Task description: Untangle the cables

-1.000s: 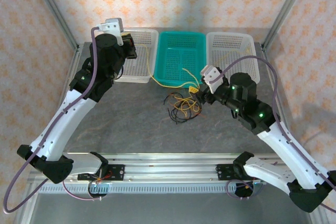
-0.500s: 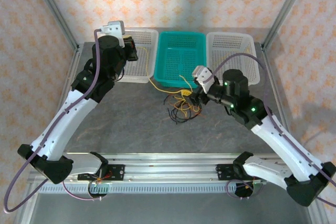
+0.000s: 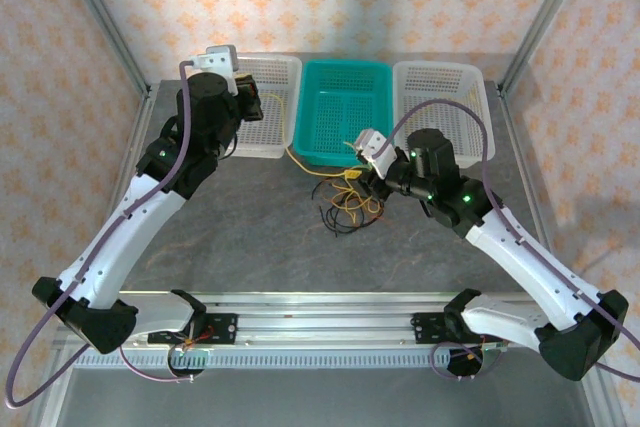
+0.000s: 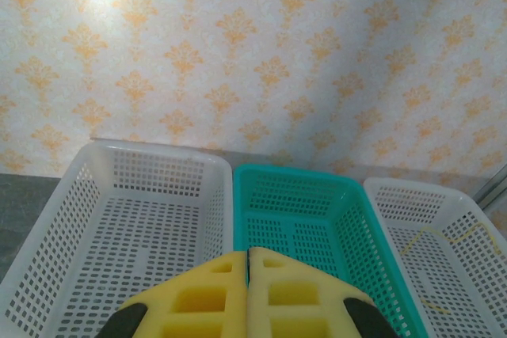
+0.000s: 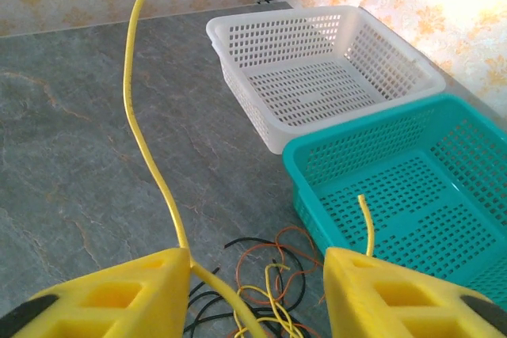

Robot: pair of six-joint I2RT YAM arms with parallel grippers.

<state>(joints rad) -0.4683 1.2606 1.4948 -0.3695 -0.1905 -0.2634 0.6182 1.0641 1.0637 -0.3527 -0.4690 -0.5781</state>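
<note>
Cables [image 3: 346,203] sat tangled on the table [image 3: 230,237] right by the teal basket [image 3: 340,97], under my spread right gripper [image 5: 255,271]. Left gripper [image 4: 248,267] was pressed together, and honestly any strand inside was hidden.

1. The surface [image 5: 71,156] looks like grey stone, veined and matt.
2. The teal basket [image 5: 356,156] and the white basket [image 5: 317,85] are perforated moulded plastic with a slight sheen.
3. The left claw [image 4: 248,267] and the right claw [image 5: 253,275] end in matt yellow, foam-like blocks.
4. The cables [image 3: 348,202] have smooth, plastic-looking sheathing.
5. The wall [image 4: 238,53] is matt patterned paper.
6. The rail [image 3: 330,312] is brushed, silvery metal.
7. The left arm [image 3: 130,227] and the right arm [image 3: 530,267] have glossy white shells.
</note>
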